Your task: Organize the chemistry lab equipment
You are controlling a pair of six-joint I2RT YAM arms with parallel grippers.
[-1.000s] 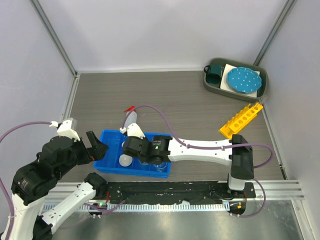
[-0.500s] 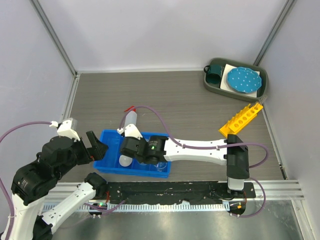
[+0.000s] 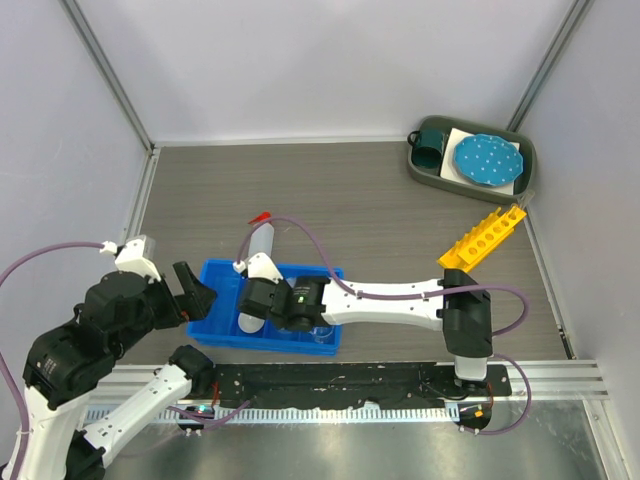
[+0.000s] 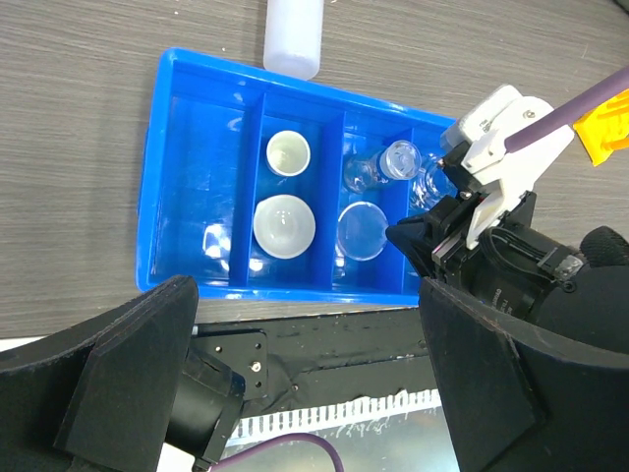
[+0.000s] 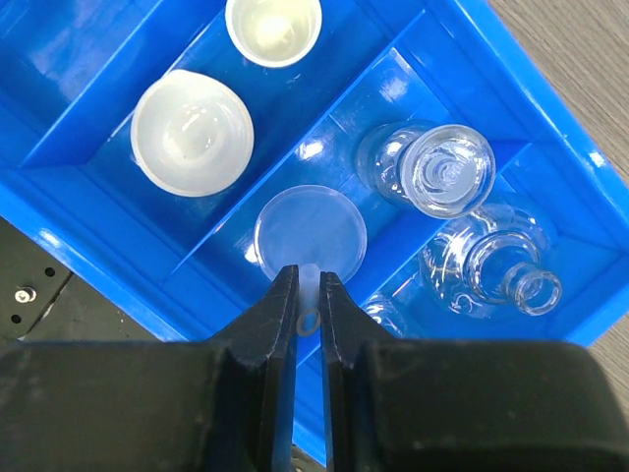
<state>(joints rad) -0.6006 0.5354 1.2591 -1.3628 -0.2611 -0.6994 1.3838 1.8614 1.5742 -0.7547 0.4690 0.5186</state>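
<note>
A blue divided tray [image 3: 215, 275] lies at the near left. In it sit a small white dish [image 5: 273, 28], a larger white dish [image 5: 192, 133], a clear flask [image 5: 442, 169] and a second glass vessel [image 5: 491, 261]. My right gripper [image 5: 309, 295] hangs over the tray, shut on the stem of a clear funnel [image 5: 310, 226] whose wide mouth faces down into a middle compartment. The white squeeze bottle [image 3: 258, 245] with its red nozzle lies just behind the tray. The yellow tube rack [image 3: 482, 240] lies at the right. My left gripper [image 4: 305, 383] stands open and empty, left of the tray.
A grey bin [image 3: 527, 165] at the back right corner holds a teal mug [image 3: 432, 140] and a blue dotted plate [image 3: 487, 160]. The black mounting rail [image 3: 350, 380] runs along the table's near edge. My right arm [image 3: 400, 295] stretches across the table's near middle.
My right arm has come down a little with the funnel in its grip. The left arm has not moved.
</note>
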